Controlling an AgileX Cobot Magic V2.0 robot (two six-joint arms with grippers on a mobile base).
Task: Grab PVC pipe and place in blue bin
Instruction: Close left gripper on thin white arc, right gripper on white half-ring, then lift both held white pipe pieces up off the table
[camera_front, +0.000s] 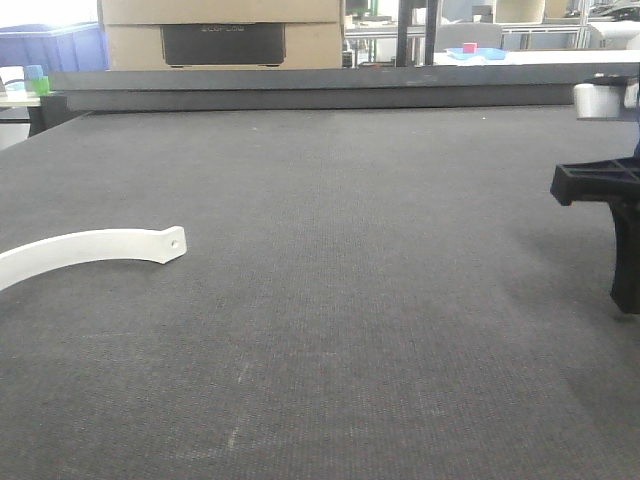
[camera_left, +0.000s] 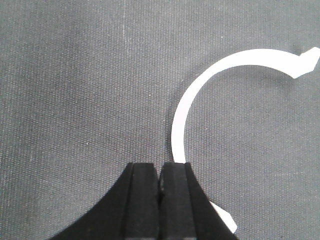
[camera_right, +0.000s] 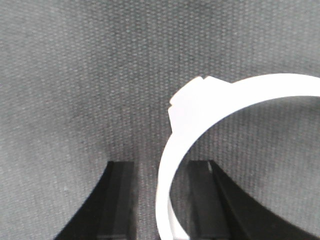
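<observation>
— How does the left gripper (camera_left: 160, 172) stand?
— Its fingers are pressed together with nothing between them. A white curved PVC strip (camera_left: 200, 85) lies on the grey mat (camera_left: 75, 75) just ahead of the gripper and bends away to one side. Its near end runs under one finger (whether they touch cannot be told).
— And the right gripper (camera_right: 161, 167)?
— Partly open, gripping nothing. A white curved band (camera_right: 200, 107) sits between its fingers, nearer one of them but clear of both.
— The front camera?
— It shows a flat white strip (camera_front: 95, 245) on the mat, well apart from the right arm (camera_front: 605, 185).
</observation>
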